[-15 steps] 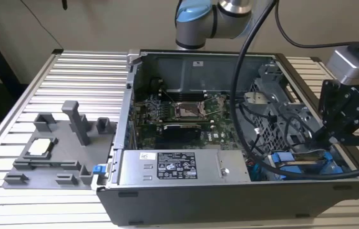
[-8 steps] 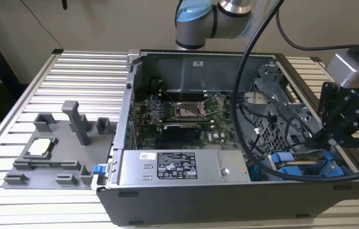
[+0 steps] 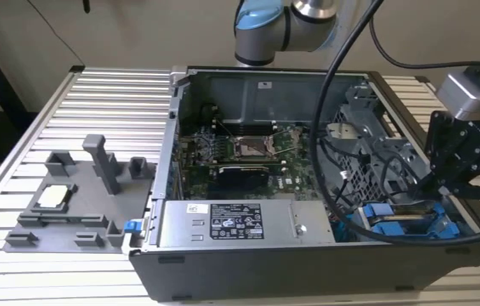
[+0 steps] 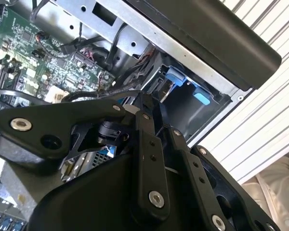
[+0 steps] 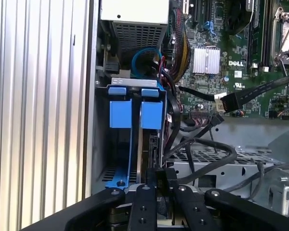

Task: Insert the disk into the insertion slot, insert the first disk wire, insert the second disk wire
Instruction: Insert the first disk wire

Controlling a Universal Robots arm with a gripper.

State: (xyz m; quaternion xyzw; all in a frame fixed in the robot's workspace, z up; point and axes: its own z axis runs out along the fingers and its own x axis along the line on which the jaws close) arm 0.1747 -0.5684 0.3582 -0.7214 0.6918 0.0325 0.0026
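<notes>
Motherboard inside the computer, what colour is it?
Green. The motherboard shows best in the first wrist view.

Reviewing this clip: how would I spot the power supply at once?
Find the open computer case on the slatted metal table. In the exterior view, the power supply is the silver metal box along the case wall nearest the camera, with the blue drive carriers to the exterior view's right. It alone carries a large black-and-white label on its top.
</notes>
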